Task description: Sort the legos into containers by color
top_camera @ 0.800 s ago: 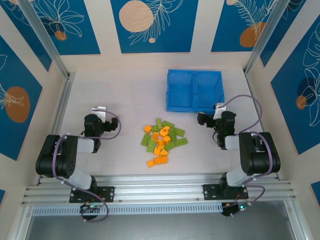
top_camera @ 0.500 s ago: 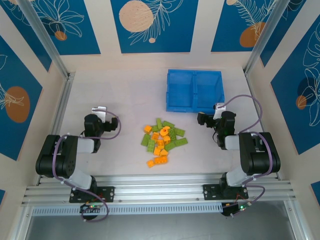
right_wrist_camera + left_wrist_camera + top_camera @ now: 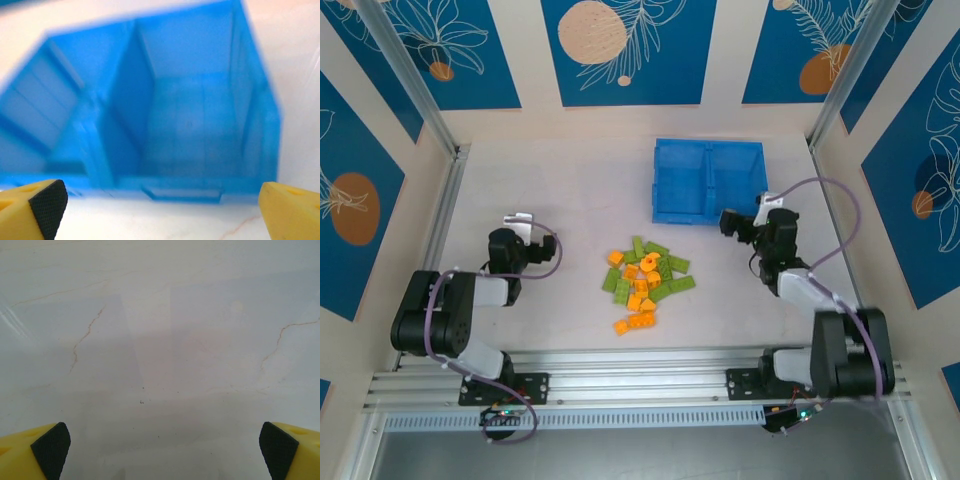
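bricks [image 3: 645, 283] heaped loose down-left of blue tray [image 3: 710, 146], right gripper [image 3: 162, 202] wide open just before tray's near wall, left gripper [image 3: 162, 442] wide open over bare table far left of tray

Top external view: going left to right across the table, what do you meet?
left fingers → legos → right fingers

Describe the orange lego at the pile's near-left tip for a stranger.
Find the legos piled at the middle of the table. At the pile's near-left tip lies a small orange brick, left of a wider orange plate and smaller than it.
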Available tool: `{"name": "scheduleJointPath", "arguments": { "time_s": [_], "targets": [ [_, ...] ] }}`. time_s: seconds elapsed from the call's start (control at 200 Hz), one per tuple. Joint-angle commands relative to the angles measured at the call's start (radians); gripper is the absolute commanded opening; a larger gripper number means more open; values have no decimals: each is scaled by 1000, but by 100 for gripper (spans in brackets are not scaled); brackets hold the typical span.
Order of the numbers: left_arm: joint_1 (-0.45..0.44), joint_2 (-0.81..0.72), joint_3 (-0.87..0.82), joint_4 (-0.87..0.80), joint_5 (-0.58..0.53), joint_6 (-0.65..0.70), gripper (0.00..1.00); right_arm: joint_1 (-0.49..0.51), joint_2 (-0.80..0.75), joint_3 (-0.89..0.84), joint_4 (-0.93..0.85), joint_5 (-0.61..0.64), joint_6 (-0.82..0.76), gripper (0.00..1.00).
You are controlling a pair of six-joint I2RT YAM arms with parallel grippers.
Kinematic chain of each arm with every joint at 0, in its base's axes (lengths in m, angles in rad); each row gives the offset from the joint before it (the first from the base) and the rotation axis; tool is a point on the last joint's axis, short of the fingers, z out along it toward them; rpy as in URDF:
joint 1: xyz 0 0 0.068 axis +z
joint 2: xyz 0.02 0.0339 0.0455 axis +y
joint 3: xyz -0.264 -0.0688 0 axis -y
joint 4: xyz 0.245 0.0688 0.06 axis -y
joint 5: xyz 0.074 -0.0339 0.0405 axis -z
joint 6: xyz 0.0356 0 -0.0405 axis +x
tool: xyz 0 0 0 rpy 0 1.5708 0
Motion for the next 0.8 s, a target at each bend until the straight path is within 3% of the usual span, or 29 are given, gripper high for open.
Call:
{"name": "scheduleJointPath", "arguments": {
  "time_s": [0.0, 0.185, 0.33, 0.445, 0.565, 0.68, 0.795],
  "targets": [
    [0, -99, 7, -47, -28, 0, 100, 5, -151, 122, -426, 9, 257, 99],
    [-39, -432, 40, -373, -14, -79, 100, 69, -165, 258, -759, -276, 321, 99],
    [-214, -662, 114, -550, 63, -136, 100, 238, -83, 311, -892, -275, 314, 100],
    [-424, -707, 262, -777, 206, 58, 100, 365, 22, 337, -909, -239, 302, 100],
    [-569, -670, 445, -1117, 343, 300, 100, 463, 135, 365, -884, -147, 252, 99],
    [-648, -645, 535, -1347, 328, 450, 100, 518, 221, 370, -804, -108, 207, 86],
    [-654, -679, 482, -1354, 269, 514, 100, 523, 291, 374, -736, -121, 209, 76]
  ]
}}
